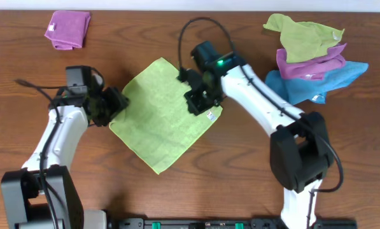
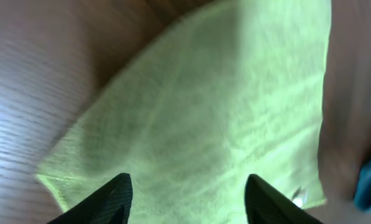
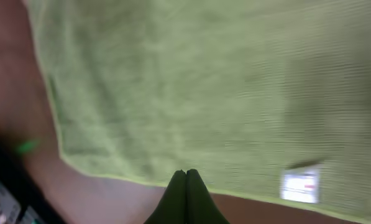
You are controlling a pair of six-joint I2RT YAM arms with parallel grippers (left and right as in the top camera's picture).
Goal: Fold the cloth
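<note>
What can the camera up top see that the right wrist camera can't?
Only the overhead view shows the left pincer, the purple cloth far left, and the heap of cloths far right. Only the right wrist view shows that the right pincer is shut. Both show the lime-green cloth and its white tag.

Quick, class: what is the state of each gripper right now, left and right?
Left gripper: jaws open, holding nothing, over the cloth.
Right gripper: jaws closed at the cloth's edge; whether they pinch it cannot be told.
</note>
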